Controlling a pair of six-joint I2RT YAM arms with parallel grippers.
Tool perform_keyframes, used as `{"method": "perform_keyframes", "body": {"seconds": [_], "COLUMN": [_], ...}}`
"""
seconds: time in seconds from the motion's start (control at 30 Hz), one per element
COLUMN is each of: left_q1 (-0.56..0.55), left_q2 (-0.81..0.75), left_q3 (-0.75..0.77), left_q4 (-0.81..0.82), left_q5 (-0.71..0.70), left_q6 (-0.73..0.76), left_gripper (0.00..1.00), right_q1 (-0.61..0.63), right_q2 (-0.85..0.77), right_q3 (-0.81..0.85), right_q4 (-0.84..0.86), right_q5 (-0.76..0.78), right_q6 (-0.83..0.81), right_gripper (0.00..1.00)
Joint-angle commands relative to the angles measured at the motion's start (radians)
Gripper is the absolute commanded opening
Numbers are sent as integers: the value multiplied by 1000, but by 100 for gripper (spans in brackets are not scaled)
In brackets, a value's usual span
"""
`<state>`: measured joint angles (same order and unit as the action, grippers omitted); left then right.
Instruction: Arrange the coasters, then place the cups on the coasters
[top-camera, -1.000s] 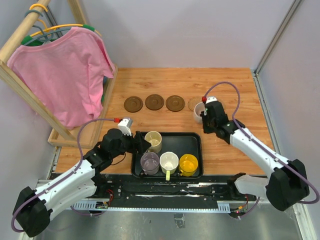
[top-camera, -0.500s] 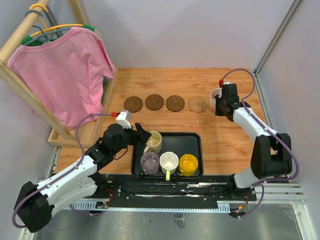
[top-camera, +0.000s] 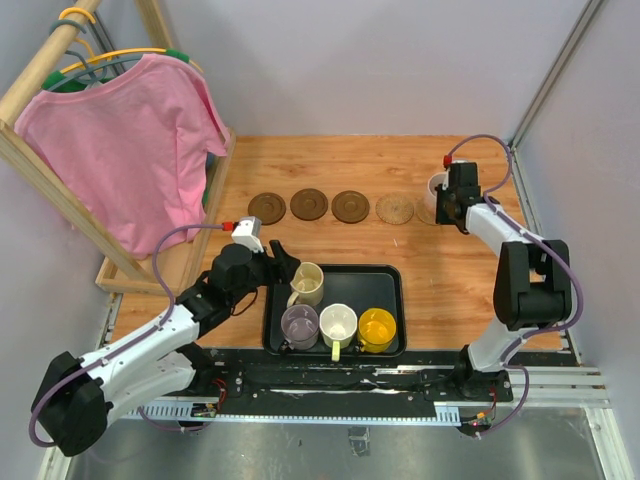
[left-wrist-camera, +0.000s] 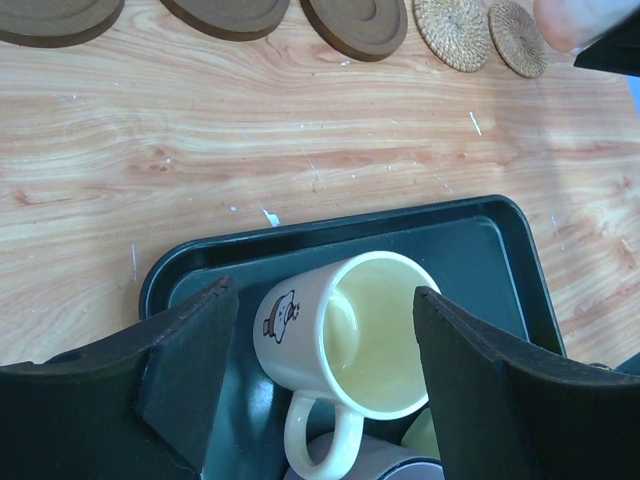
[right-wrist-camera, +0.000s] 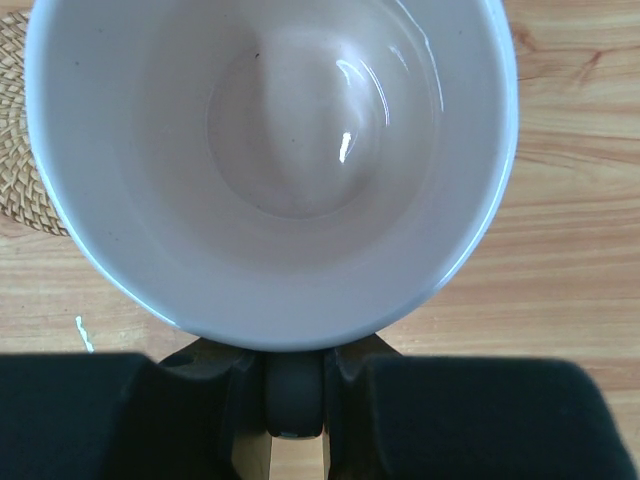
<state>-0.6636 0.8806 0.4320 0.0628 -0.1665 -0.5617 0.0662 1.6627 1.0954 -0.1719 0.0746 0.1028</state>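
Pink cup (right-wrist-camera: 270, 150), pinched tight in your right pincer (right-wrist-camera: 295, 385), is over the last woven coaster (right-wrist-camera: 18, 170); your left pincer (left-wrist-camera: 325, 345) stands open around the cream cup (left-wrist-camera: 290, 330).

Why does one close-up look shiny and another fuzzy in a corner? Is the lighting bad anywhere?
Right wrist view: the pink cup fills the frame, with small white glints of reflected light on its glazed inside. Left wrist view: the cream cup and tray are sharp, but the pink cup looks soft at the top right corner. Top view: even light, only faint shadows on the table.
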Motion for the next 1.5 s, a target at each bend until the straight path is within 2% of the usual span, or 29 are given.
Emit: {"method": "perform_keyframes", "body": {"seconds": [0.0, 1.47], "left_q1": [-7, -5], "left_q2": [14, 34], "left_q3": [34, 28], "left_q4": [45, 34], "left_q5": [-33, -45], "left_q6": [-4, -10], "left_gripper": [74, 75], "right_q1": [-18, -34], "right_q2": [17, 123], "right_q3": [57, 88], "right_q4": [87, 72], "right_q5": [-16, -37], "right_q6": [-18, -16], "right_gripper": [1, 1]}}
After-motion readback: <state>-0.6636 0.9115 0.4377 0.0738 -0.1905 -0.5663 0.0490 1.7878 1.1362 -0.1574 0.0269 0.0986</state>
